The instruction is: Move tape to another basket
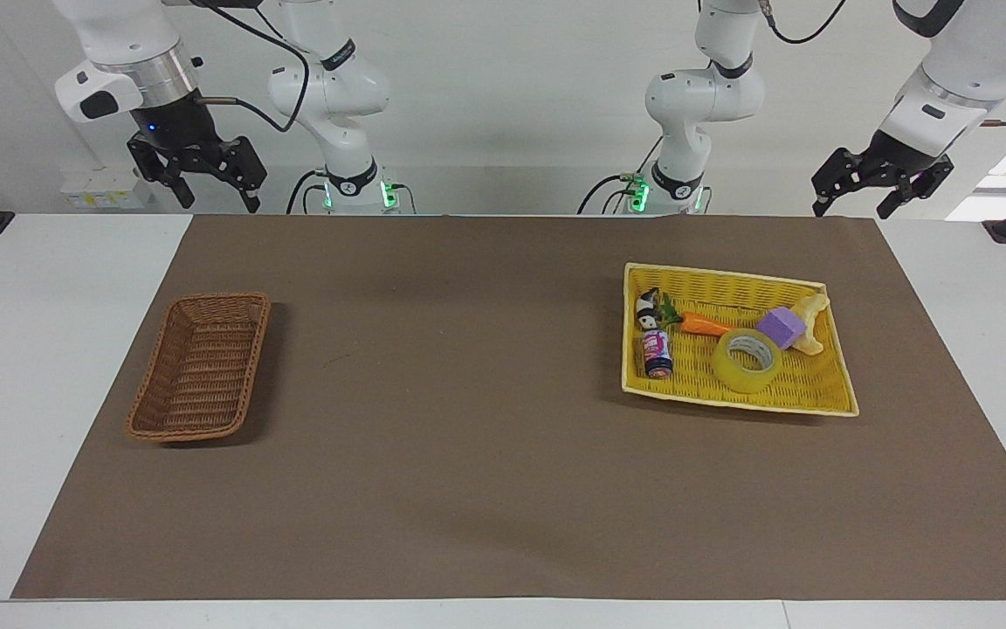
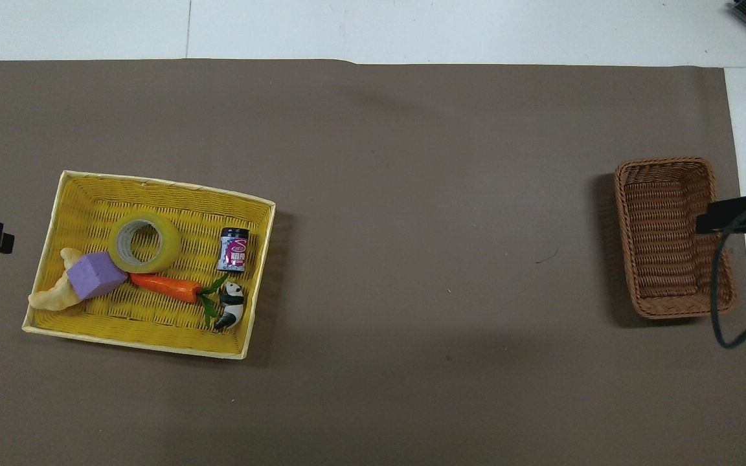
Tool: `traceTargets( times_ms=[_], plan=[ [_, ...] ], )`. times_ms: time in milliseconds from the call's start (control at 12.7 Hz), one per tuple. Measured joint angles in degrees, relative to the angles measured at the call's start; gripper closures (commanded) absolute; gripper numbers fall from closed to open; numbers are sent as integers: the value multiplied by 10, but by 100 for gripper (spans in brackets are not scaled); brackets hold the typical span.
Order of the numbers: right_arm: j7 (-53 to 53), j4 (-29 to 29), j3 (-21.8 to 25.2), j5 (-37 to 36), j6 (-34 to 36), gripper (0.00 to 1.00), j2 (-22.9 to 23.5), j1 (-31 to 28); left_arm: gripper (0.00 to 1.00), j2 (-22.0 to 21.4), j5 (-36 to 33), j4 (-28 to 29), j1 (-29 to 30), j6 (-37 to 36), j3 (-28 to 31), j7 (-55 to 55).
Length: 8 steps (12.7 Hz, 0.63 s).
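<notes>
while tape (image 1: 747, 360) sits boxed in, basket (image 1: 200, 367) stands apart.

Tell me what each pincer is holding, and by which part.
Nothing is held. The left pincer and right pincer hang open and empty; the tape lies in the yellow tray.

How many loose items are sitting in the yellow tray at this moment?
6, all in the yellow tray: tape, purple block, pastry under it, carrot, small can, panda figure. Nothing seems hidden.
</notes>
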State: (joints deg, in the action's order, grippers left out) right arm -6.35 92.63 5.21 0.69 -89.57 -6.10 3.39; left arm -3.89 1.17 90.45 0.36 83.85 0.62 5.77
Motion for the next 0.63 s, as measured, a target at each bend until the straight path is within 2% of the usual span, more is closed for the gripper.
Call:
traceTargets(
  times_ms=[236,628],
  plan=[
    [0,0,0,0,0,0,0,0,0,-6,0,38,0,41,1,1],
    [0,1,0,0,0,0,0,0,0,-7,0,166,0,175,1,53]
  ],
)
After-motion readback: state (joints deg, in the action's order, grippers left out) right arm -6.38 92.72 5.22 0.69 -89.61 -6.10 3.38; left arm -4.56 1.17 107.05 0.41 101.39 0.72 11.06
